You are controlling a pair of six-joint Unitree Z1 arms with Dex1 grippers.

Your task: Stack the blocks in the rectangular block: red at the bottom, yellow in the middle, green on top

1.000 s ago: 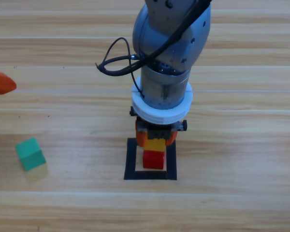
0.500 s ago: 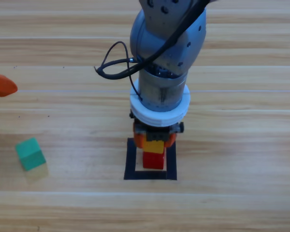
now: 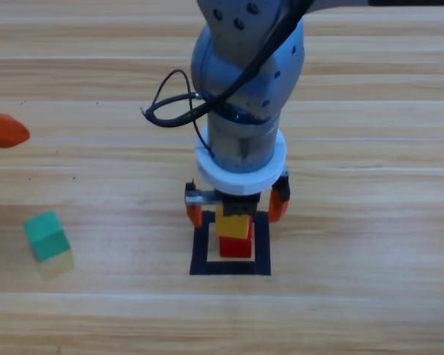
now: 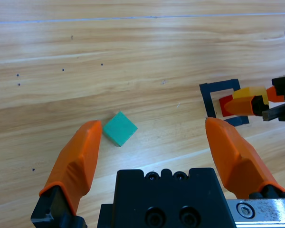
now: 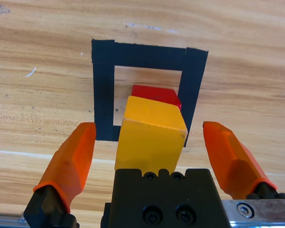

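Note:
The yellow cube (image 3: pixel 233 223) rests on the red cube (image 3: pixel 237 248) inside the black tape square (image 3: pixel 201 251). My right gripper (image 3: pixel 237 208) hangs over this stack, open, one orange jaw on each side of the yellow cube and touching neither cube. In the right wrist view the yellow cube (image 5: pixel 152 135) hides most of the red cube (image 5: pixel 156 94) and juts out over the near edge of the tape square (image 5: pixel 147 50). The green cube (image 3: pixel 46 235) lies alone on the wood at the left. My left gripper (image 3: pixel 4 131) waits open at the left edge, with the green cube (image 4: pixel 119 128) ahead of its jaws.
A loose black cable (image 3: pixel 170 103) loops out from the right arm on its left side. Bare wooden table (image 3: pixel 370 222) lies right of the square and between the square and the green cube.
The right gripper's jaws have spread apart and let go of the yellow cube, which stays on the red one. The arm is still over the stack. The green cube has not moved.

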